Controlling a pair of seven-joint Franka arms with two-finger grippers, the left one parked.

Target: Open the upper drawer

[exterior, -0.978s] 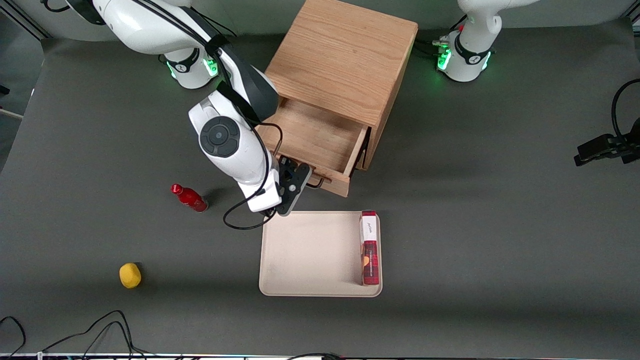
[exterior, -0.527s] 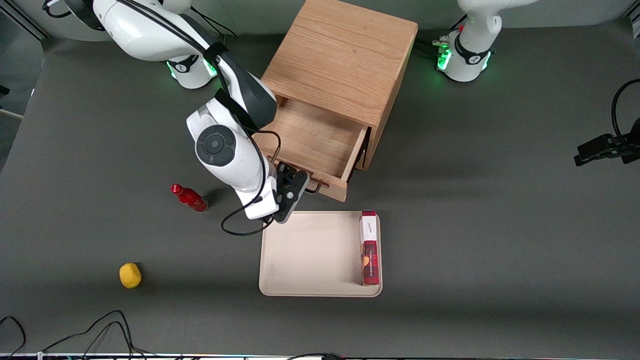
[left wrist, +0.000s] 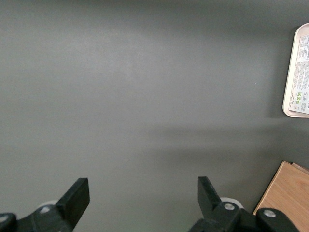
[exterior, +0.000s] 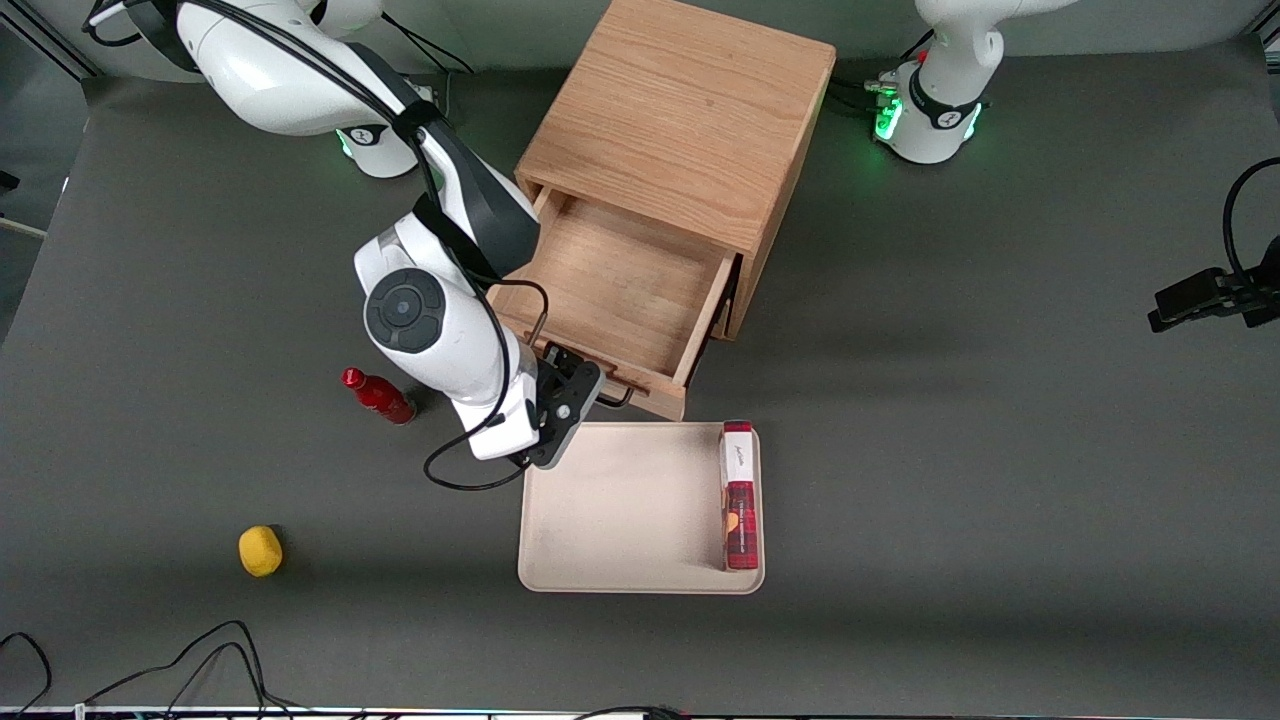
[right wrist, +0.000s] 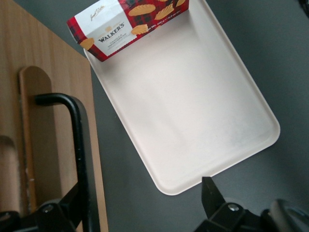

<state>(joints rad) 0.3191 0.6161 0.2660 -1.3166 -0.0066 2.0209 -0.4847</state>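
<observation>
Your upper drawer [exterior: 615,285] is pulled well out of the wooden cabinet [exterior: 680,120], and its open box is bare inside. It slides out at a slant, toward the front camera and a bit toward the working arm's end of the desk [exterior: 1000,400]. Its long front board lies across that line, with the black wire handle [right wrist: 77,145] on it. Your gripper [exterior: 585,385] is right at that handle, in front of the drawer. Its fingers [right wrist: 212,195] are spread wide, one on each side of the handle bar, and they do not squeeze it. Just past the drawer's front edge sits one beige tray [exterior: 620,510], so there is only a thin gap of desk between drawer and tray. One red cookie box [exterior: 739,495] lies in the tray along the edge nearer the parked arm. One small red bottle [exterior: 378,395] lies on the desk near the gripper, toward the working arm's end. One yellow lemon [exterior: 260,550] sits nearer the front camera, well apart from the rest, with lots of bare desk around it.
</observation>
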